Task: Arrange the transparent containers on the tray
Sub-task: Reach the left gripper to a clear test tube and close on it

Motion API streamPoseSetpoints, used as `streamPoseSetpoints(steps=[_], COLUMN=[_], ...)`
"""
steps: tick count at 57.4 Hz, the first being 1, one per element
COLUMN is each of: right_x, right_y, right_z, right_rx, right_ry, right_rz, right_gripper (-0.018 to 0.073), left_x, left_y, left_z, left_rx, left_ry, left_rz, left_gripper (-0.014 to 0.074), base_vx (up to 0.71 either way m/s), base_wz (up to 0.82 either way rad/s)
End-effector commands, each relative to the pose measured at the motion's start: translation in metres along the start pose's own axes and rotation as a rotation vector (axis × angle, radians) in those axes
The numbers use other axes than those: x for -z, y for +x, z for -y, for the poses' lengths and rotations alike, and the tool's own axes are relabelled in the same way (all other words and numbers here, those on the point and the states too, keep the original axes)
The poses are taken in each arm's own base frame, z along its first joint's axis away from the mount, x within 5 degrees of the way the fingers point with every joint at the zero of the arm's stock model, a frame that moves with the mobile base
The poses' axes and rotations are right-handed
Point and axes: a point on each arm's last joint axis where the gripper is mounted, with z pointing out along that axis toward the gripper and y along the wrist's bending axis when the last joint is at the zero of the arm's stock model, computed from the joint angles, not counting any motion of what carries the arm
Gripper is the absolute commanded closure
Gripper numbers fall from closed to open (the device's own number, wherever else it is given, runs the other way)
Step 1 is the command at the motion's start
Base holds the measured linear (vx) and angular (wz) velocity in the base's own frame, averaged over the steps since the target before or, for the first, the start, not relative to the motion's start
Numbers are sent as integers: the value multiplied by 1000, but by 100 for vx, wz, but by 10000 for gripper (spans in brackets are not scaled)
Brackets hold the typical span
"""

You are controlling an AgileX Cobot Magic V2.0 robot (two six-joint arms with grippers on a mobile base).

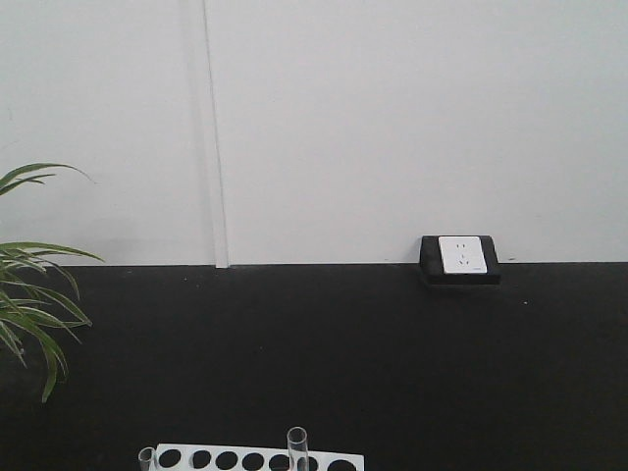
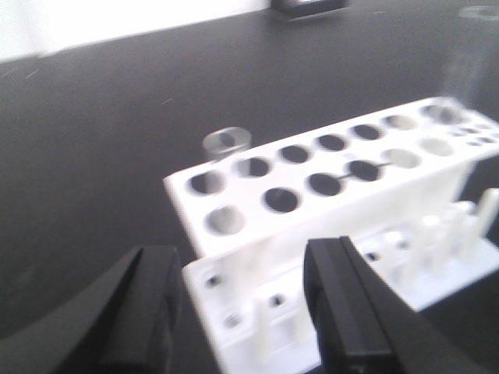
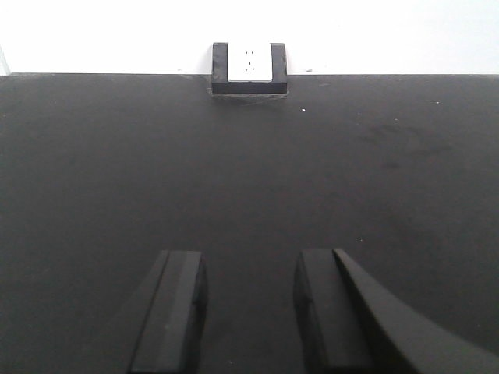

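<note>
Jaws apart, the left tool (image 2: 243,312) hangs just before the white rack (image 2: 327,195) near the worktop's (image 1: 392,363) front edge, seemingly lining up on the test tube (image 2: 226,142) upright in its corner hole, while the right tool (image 3: 245,312), also apart, idles over the black worktop; no tray shows.

Table (image 1: 343,363): flat matte black top, running back to a white wall.
Rack (image 1: 235,458): white plastic, with rows of round holes, standing at 6 o'clock on the near edge.
Socket block (image 1: 460,258): black housing with a white face, at 1 o'clock against the wall.
</note>
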Motion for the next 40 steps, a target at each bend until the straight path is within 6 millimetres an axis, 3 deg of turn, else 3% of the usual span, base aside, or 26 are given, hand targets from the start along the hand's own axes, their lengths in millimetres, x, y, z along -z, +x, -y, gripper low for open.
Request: streamPoseSetpoints(steps=[1,9,28,40], right_x=[2,2,2,2], right_y=[-18,-18,-18,-17], right_z=[0,0,0,0], right_rx=[18,18,18,18], right_ry=[-2,-2,-2,-2], right_rz=[109,109,109,108], right_gripper=[192,192,192,192], left_x=[-8,-22,-49,-63], left_y=[-14,-11,-27,-27], left_z=[2,-1,-5,-8], left_rx=[28,61,60,65], left_ry=[41,32,47,48], left_rz=[132,104,157,144], left_gripper=[91,67,66,66], base_vx=[0,0,0,0], base_wz=[0,0,0,0])
